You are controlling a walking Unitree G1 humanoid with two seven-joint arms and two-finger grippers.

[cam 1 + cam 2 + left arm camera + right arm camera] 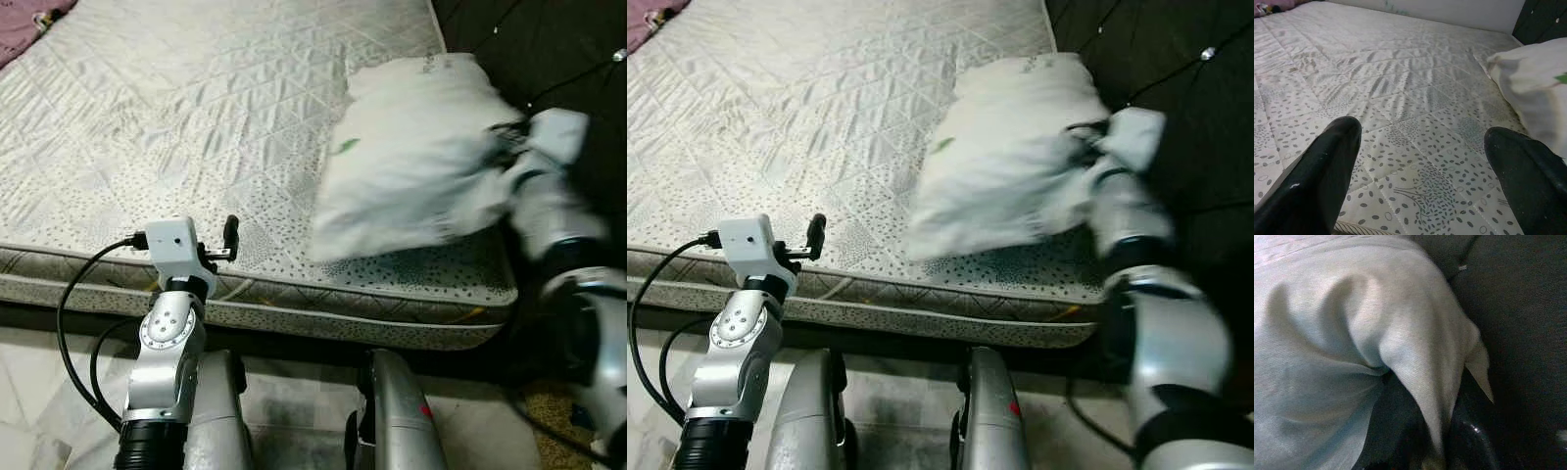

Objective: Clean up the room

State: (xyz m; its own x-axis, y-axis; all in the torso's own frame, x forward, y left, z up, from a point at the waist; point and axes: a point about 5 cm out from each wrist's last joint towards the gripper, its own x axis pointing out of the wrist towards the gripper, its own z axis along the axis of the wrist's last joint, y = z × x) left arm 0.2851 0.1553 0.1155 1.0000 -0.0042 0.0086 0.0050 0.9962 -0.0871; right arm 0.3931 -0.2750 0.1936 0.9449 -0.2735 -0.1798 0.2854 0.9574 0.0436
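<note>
A white pillow (411,157) with a small green mark lies at the right end of the quilted mattress (196,108), blurred by motion. My right gripper (502,137) is at the pillow's right edge and is shut on it; in the right wrist view the pillow's fabric (1415,357) bunches between the dark fingers (1469,440). Over the mattress's front edge my left gripper (1425,171) is open, nothing between its fingers (1327,161). The pillow (1533,88) lies off to its right side.
A dark upholstered headboard (549,49) rises right of the mattress. A pink cloth (29,20) lies at the far left corner of the bed. Pale tiled floor (39,372) runs along the bed's front edge, where my legs (392,411) stand.
</note>
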